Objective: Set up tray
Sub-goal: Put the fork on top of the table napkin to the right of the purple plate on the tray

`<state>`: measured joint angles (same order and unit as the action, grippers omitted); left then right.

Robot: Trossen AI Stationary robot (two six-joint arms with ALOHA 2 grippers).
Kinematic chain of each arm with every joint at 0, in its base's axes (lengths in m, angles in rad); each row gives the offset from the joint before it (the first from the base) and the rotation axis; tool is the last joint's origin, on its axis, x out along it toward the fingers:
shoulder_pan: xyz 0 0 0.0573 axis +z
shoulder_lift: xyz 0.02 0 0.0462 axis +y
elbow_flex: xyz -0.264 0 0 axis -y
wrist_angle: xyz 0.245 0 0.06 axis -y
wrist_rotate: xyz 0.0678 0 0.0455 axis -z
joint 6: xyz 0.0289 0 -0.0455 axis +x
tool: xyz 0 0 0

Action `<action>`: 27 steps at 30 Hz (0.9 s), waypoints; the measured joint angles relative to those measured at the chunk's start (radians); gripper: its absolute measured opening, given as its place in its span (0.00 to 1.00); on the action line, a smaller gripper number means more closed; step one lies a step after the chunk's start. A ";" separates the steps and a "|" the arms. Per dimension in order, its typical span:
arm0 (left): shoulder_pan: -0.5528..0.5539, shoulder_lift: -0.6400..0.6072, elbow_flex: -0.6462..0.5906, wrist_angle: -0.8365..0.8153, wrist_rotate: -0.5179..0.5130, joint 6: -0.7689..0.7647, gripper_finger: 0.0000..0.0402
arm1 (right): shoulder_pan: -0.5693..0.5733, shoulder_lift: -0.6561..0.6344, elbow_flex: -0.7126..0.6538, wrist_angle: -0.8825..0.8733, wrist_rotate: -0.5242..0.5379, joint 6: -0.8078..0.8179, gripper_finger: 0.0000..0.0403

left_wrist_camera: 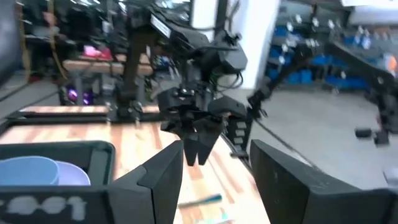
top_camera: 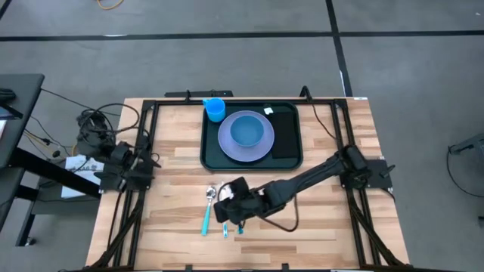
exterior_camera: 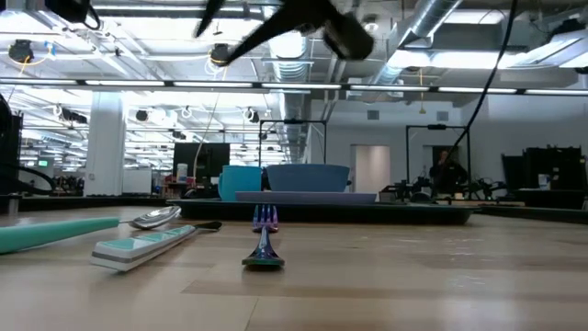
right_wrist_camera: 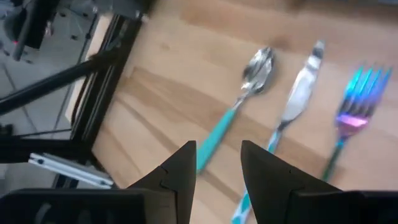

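1. Wooden slatted worktop point(top_camera: 174, 162) on a grey workshop floor; two dark arms mounted at its sides.
2. Done so far, by the look of it: large dark green-black rectangular plastic tray point(top_camera: 212, 155) sits at the far middle of the worktop, carrying a lavender round plate point(top_camera: 227, 143) with a blue bowl point(top_camera: 246, 131) on it, a small blue plastic cup point(top_camera: 215, 109) at the tray's far left corner, and a flat black rectangular napkin point(top_camera: 283, 132) along its right side.
3. Left to do: cutlery is off the tray, on bare wood near the front — teal-handled metal spoon point(right_wrist_camera: 252, 79), teal-handled table knife point(right_wrist_camera: 298, 93), iridescent blue-purple fork point(right_wrist_camera: 356, 102), lying side by side.
4. Right pincer point(right_wrist_camera: 218, 165) hovers above the cutlery, over the knife, fingers apart, holding nothing.
5. Left pincer point(left_wrist_camera: 214, 168) parked at the left edge, fingers part open, empty.
6. Judgement: roughly two-thirds through; three cutlery pieces remain, spoon looks like the next pick.
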<state>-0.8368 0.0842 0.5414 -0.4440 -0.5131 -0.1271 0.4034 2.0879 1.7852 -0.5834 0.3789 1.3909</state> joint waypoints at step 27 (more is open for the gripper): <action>0.001 0.117 0.031 -0.093 0.037 0.021 0.44 | -0.059 0.078 0.088 -0.356 -0.138 0.129 0.29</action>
<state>-0.8360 0.2012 0.5728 -0.5373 -0.4758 -0.1059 0.3443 2.1659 1.8729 -0.9390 0.2412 1.5200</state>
